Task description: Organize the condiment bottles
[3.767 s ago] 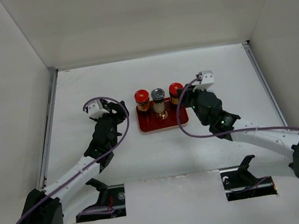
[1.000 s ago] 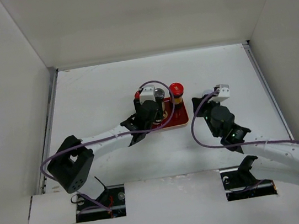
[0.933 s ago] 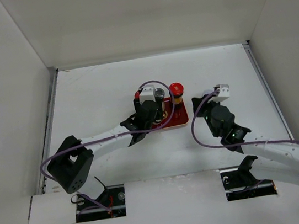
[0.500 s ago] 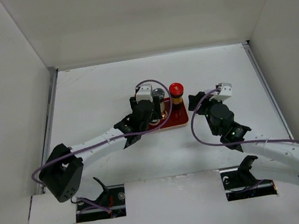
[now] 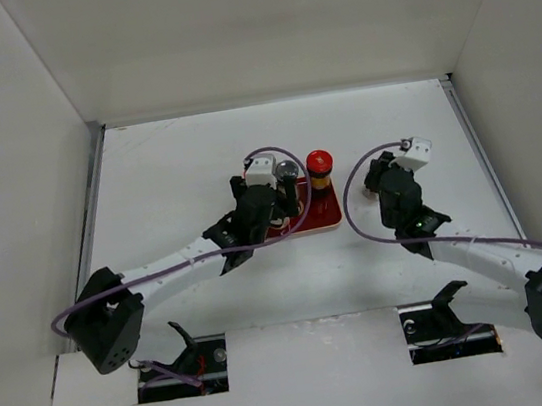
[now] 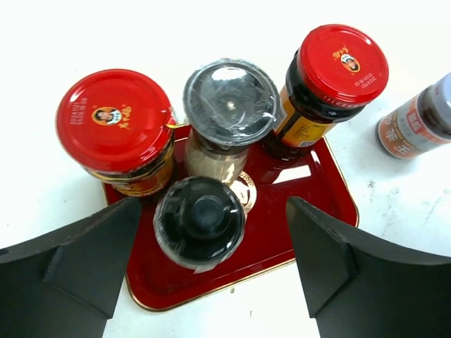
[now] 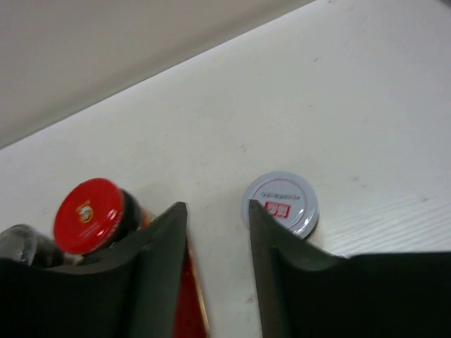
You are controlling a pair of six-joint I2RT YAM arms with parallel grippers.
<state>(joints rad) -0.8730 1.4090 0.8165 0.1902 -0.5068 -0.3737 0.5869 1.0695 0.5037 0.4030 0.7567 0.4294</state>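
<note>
Four condiment bottles stand on the red tray (image 6: pixel 320 193): a red-capped jar (image 6: pixel 115 120) at the left, a grey-capped white-bodied one (image 6: pixel 230 102) in the middle, a second red-capped one (image 6: pixel 342 65) at the right, and a small black-capped one (image 6: pixel 199 222) in front. My left gripper (image 6: pixel 211 211) is open, its fingers either side of the black-capped bottle and apart from it. A short pale-capped bottle (image 7: pixel 280 203) stands on the table right of the tray. My right gripper (image 7: pixel 216 211) is open and empty, with that bottle just outside its right finger (image 7: pixel 271 246).
White walls enclose the table on the left, back and right. From above, the left arm (image 5: pixel 174 267) reaches diagonally to the tray (image 5: pixel 324 218) and the right arm (image 5: pixel 480 254) curves in from the right. Two dark slots sit by the arm bases.
My left gripper has opened off the black-capped bottle, which now stands on the tray, and the arm has drawn back a little. The right gripper shifted right and back.
</note>
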